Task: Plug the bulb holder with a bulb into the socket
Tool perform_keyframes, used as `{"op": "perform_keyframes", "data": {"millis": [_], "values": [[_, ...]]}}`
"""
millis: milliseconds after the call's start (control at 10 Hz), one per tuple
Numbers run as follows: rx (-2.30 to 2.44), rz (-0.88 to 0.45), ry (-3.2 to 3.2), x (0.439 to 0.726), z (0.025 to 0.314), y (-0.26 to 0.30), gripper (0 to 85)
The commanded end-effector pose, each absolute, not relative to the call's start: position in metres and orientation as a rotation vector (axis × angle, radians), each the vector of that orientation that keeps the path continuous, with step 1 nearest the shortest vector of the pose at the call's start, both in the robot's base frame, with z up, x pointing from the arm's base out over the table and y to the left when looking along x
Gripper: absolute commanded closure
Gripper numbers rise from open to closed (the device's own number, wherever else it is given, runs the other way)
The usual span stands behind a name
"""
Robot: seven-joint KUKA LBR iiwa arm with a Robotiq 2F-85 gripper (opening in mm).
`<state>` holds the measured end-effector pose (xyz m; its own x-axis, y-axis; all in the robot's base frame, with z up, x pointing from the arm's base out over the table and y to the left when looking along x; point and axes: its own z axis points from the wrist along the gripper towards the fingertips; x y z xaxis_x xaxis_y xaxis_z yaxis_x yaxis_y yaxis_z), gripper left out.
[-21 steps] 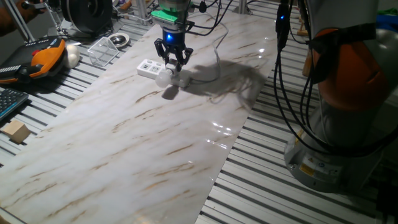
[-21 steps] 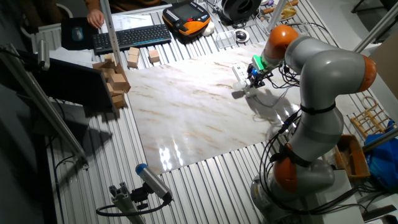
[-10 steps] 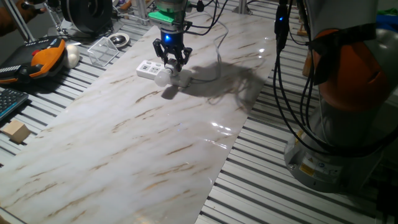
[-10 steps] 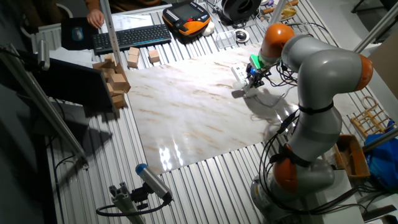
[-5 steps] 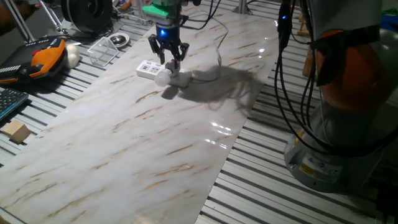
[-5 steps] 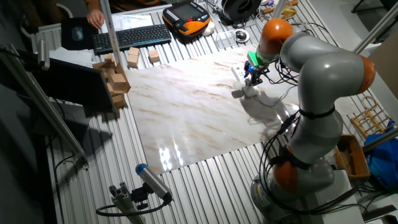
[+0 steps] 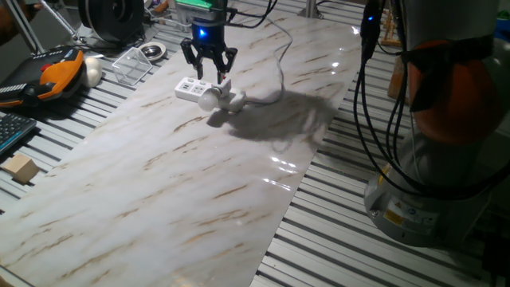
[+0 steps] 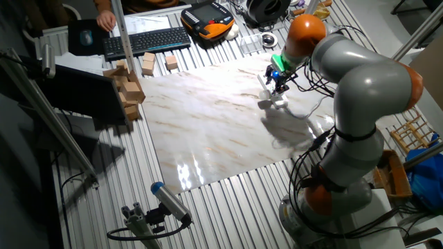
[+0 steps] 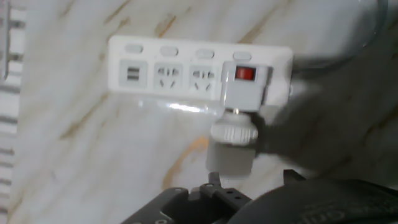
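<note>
Sitting plugged in the socket [image 9: 149,68], the light, rigid holder [image 9: 245,84] wants gripping by its body, not the fragile bulb [image 9: 231,152]; gripper [image 7: 206,67] open, empty.

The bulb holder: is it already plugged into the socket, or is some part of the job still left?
It looks done: the bulb holder sits on the end outlet of the socket, its bulb overhanging the strip's edge. The hand hangs open above, holding nothing. Full seating cannot be confirmed. Left: probably only moving the arm away.
</note>
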<state>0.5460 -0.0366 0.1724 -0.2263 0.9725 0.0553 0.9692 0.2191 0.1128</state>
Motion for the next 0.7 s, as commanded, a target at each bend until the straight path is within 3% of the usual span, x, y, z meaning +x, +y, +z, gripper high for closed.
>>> {"op": "perform_keyframes", "data": {"millis": [0,100,200,600], "values": [[1.697,0.250,2.610,0.5424,0.1729,-0.0120,34.0],[1.617,0.334,2.691,0.5424,0.1724,-0.0124,51.0],[1.489,0.346,2.771,0.5418,0.1731,-0.0126,85.0],[1.097,0.156,2.968,0.5425,0.1729,-0.0134,85.0]]}}
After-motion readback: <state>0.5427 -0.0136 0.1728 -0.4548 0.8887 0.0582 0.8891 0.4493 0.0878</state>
